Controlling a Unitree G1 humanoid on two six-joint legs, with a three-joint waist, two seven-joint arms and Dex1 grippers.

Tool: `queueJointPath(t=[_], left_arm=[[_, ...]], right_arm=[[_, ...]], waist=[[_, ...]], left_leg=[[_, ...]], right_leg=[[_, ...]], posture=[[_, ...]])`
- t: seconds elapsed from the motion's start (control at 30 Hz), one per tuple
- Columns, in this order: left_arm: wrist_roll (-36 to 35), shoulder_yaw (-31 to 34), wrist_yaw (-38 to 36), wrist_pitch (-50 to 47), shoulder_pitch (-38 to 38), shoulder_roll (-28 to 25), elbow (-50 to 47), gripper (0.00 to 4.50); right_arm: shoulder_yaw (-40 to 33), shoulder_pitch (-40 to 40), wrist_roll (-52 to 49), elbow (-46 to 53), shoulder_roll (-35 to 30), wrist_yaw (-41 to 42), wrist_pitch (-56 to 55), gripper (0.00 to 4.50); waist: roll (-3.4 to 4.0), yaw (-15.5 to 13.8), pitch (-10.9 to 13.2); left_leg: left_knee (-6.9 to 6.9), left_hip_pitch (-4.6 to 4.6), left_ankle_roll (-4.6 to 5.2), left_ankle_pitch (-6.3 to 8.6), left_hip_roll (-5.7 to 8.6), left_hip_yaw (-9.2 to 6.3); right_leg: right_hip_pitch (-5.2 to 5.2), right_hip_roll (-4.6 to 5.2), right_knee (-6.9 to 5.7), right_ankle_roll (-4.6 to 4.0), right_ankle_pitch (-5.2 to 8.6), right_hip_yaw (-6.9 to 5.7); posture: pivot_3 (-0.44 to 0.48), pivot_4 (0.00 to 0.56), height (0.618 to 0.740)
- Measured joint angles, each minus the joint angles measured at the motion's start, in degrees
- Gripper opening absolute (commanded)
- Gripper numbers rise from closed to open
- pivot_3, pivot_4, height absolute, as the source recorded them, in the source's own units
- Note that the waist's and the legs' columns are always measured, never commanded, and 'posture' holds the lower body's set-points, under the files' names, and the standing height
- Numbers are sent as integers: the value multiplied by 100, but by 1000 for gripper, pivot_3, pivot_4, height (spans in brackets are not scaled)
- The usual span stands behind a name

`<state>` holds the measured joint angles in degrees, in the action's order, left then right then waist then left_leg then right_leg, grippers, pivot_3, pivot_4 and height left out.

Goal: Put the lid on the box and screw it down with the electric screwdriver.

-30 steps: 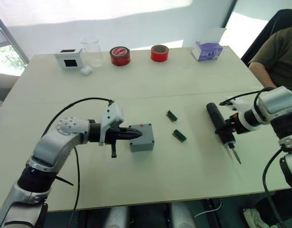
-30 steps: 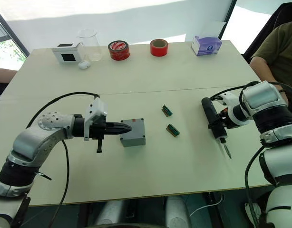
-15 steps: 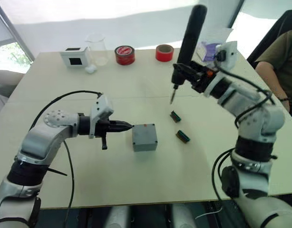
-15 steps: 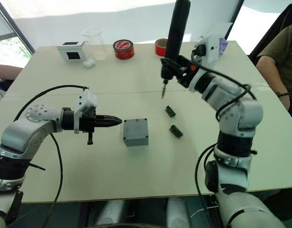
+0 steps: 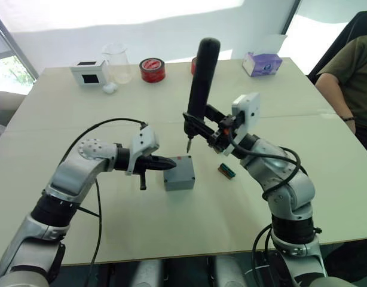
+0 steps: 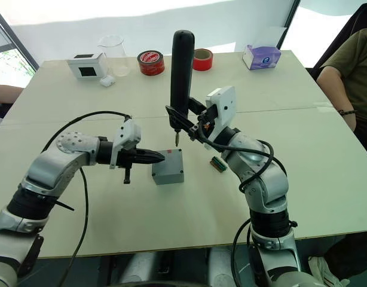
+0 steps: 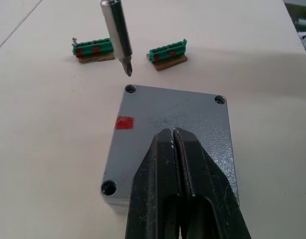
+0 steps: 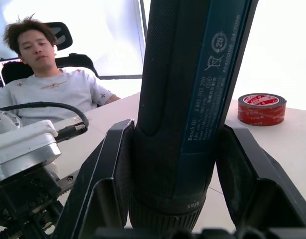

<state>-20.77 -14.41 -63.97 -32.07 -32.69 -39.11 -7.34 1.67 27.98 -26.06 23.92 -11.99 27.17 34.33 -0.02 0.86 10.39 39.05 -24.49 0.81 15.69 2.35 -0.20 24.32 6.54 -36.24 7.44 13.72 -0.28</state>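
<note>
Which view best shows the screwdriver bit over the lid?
The left wrist view: the bit hangs just above a corner screw hole of the lid. The eye views show it small below the screwdriver; the right wrist view gives the tool's gripped body.

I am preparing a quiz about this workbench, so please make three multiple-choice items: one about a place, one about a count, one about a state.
1. Where is the electric screwdriver bit tip?
A. above a far corner of the lid
B. lying on the table
C. inside the beaker

2. How many green terminal blocks lie beyond the box?
A. one
B. two
C. four

3. How are the left pincer fingers?
A. wide open
B. holding tape
C. closed together over the lid

Answers: 1 A, bit hangs near the corner hole; 2 B, left wrist view shows two; 3 C, tips meet, nothing between.
</note>
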Motion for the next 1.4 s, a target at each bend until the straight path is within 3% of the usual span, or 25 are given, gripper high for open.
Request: queueJointPath(t=[0.1, 0.67, 0.9, 1.4], left_arm=[[302, -141, -76, 399, -37, -27, 106, 0], [321, -56, -126, 421, 36, 38, 164, 0], [331, -58, -125, 373, 111, 39, 161, 0], [379, -66, -51, 213, 194, 160, 46, 0]], right_arm=[[233, -124, 287, -3, -137, 46, -288, 1827], [511, -542, 842, -286, -229, 236, -1347, 1827], [463, -692, 733, -393, -194, 152, -1320, 1827], [578, -516, 768, -673, -142, 18, -1160, 1827]], waist=[[-1, -10, -2], [-3, -12, -6], [-5, -15, -13], [-23, -24, -79]], left_leg=[[1, 2, 1, 1, 2, 2], [2, 13, 23, 13, 0, 0], [-11, 113, 46, 28, -1, -2], [-11, 119, 45, 28, -1, -7]], right_leg=[[-3, 1, 1, 0, 0, 1], [-12, 1, 1, 0, 0, 1], [-115, 1, 22, -3, 8, 0], [-120, 1, 20, -4, 10, 0]], posture=[[0, 150, 740], [0, 150, 740], [0, 150, 740], [0, 150, 740]])
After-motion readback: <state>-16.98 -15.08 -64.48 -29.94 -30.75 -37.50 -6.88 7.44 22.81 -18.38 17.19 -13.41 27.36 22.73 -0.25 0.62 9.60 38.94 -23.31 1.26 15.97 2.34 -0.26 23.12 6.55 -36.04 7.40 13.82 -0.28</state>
